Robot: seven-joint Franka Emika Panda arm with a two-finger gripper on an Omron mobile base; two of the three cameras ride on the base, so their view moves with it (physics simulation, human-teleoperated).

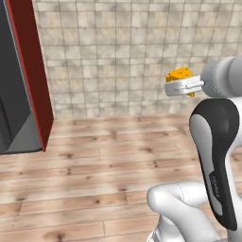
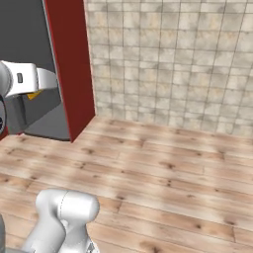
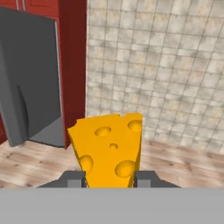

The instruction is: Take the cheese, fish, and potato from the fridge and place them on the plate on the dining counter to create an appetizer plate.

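You've got the cheese (image 3: 109, 148) clamped in the jaws of the gripper (image 3: 109, 177), up in the air, away from the fridge (image 3: 30, 96). In the hand view the wedge stands between the two fingertips (image 3: 74, 178), one pad on each flat side, its narrow end down between them and the wide holed end sticking out past the tips. In the left base view it shows as an orange lump just beyond the hand, high above the wood floor (image 1: 94, 165) with the tiled wall (image 1: 118, 56) behind.

Handling, as a guess: small, light, stiff, and its smooth sloping faces could slide. The grip sits low on the narrow part, so the wedge may pivot or squeeze out if you swing hard. Flat faces are the right hold; deeper toward the thick end would be safer.

Plate and worktop aren't visible from here, so placing is still ahead. Carry it level.
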